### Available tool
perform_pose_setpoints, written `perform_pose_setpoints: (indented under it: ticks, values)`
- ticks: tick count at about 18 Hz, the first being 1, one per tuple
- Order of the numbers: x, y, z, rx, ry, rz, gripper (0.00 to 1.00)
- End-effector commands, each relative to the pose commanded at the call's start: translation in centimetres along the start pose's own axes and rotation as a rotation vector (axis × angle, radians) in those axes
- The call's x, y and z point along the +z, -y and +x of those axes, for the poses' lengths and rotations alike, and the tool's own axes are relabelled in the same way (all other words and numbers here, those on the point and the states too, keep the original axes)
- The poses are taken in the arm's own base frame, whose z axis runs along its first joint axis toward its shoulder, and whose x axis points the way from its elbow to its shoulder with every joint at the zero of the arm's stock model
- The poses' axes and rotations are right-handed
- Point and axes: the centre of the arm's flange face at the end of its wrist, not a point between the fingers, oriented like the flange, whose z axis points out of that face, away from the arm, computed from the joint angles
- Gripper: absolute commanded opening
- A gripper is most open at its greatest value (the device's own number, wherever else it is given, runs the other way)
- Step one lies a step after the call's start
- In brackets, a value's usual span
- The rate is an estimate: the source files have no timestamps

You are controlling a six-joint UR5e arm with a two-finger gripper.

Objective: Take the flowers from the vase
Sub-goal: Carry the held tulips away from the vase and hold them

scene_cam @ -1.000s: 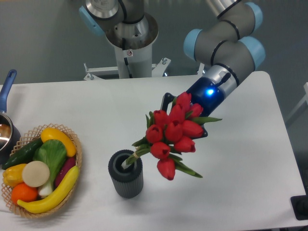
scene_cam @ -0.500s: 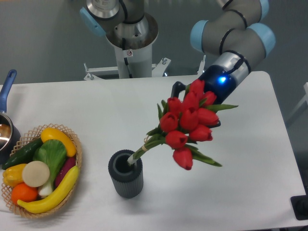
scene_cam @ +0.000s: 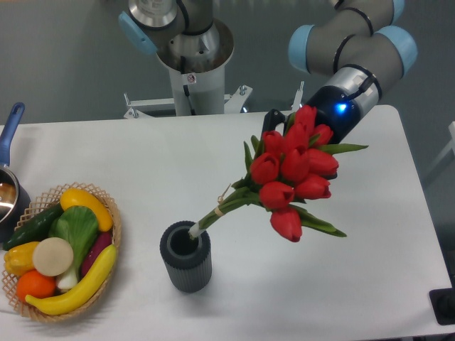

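Note:
The flowers, a bunch of red tulips with green leaves and tied pale stems, hang tilted over the table's middle. Their heads point up and right, and the stem ends just reach the mouth of the vase, a short dark grey ribbed cylinder near the front. My gripper sits behind the top of the bunch and is shut on it. One dark finger shows at the bunch's upper left; the rest is hidden by the blooms.
A wicker basket of vegetables and fruit stands at the front left. A pot with a blue handle is at the left edge. The arm's base column rises behind the table's far edge.
My gripper has risen up and to the right with the flowers, drawing the stems almost out of the vase. The vase has stayed in place.

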Motion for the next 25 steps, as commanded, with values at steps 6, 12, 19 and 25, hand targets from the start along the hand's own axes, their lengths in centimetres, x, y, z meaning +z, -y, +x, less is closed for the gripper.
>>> perform_pose_setpoints:
  ticks: [6,12,19,25]
  values:
    - [-3.9,0.8,-2.0,0.122,0.09,-0.012,0.14]
    - [-4.7,-0.8,-4.0,0.199,0.178,-0.115,0.14]
    - [-5.5,-2.2,-5.6,0.243,0.331,-0.327,0.14]
    - [-6.2,-3.7,-6.7,0.26,0.409,-0.459,0.14]
